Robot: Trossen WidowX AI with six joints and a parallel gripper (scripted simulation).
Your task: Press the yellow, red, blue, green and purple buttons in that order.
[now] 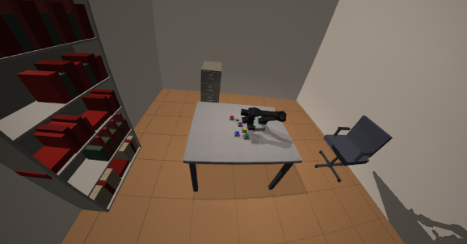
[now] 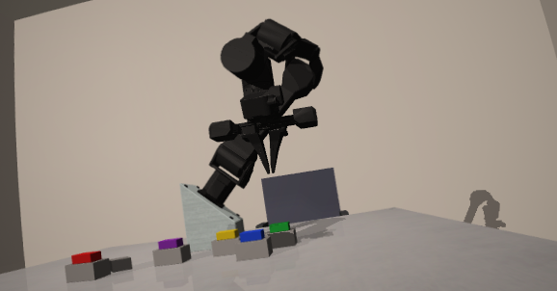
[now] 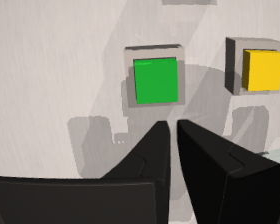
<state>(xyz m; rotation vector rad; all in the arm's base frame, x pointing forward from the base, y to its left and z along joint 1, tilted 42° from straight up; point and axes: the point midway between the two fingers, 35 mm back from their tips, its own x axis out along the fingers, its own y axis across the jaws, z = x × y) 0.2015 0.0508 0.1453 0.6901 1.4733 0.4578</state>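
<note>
My gripper [image 2: 271,172] [image 3: 171,130] is shut and empty, pointing down high above the table. In the wrist view its tips show just below the green button [image 1: 246,136] [image 2: 279,227] [image 3: 156,81], not touching it. The yellow button [image 1: 244,129] [image 2: 226,234] [image 3: 265,71] is to the right in the wrist view. The blue button [image 1: 237,133] [image 2: 251,235] stands near the green one. The purple button [image 1: 240,124] [image 2: 171,243] and the red button [image 1: 232,117] [image 2: 87,257] stand farther left in the exterior view. All five caps stand raised on grey bases.
A small dark grey block [image 1: 237,119] [image 2: 120,264] lies beside the red button. The pale arm mount [image 2: 198,227] stands behind the yellow button on the table [image 1: 214,150]. A chair [image 1: 349,144], a bookshelf [image 1: 106,102] and a cabinet [image 1: 211,83] stand off the table.
</note>
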